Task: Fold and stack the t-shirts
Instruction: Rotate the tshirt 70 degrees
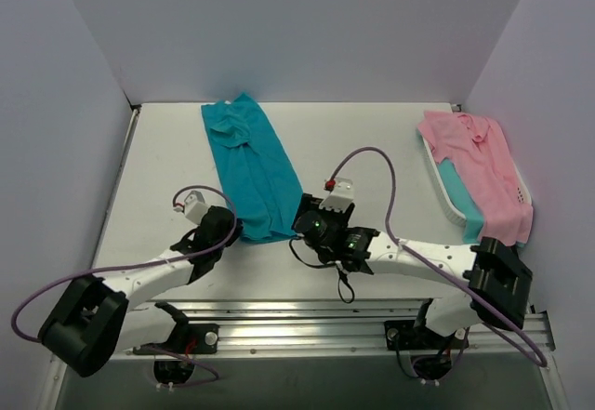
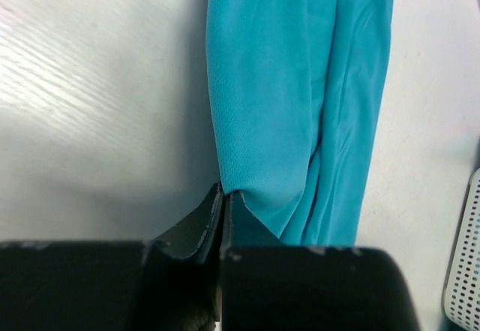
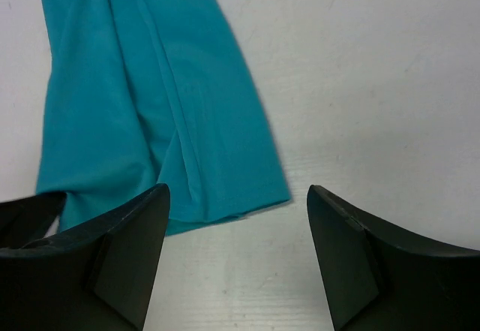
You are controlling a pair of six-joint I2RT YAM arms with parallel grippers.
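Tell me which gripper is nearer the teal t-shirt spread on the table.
Left. The left gripper is shut on the near-left corner of the teal t-shirt; the right gripper hangs open at its near-right corner, gripping nothing.

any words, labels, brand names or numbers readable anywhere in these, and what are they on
No text can be read in any view.
teal t-shirt: plain, no print or tag showing.
pink shirt: no print visible.
white basket: no label visible.
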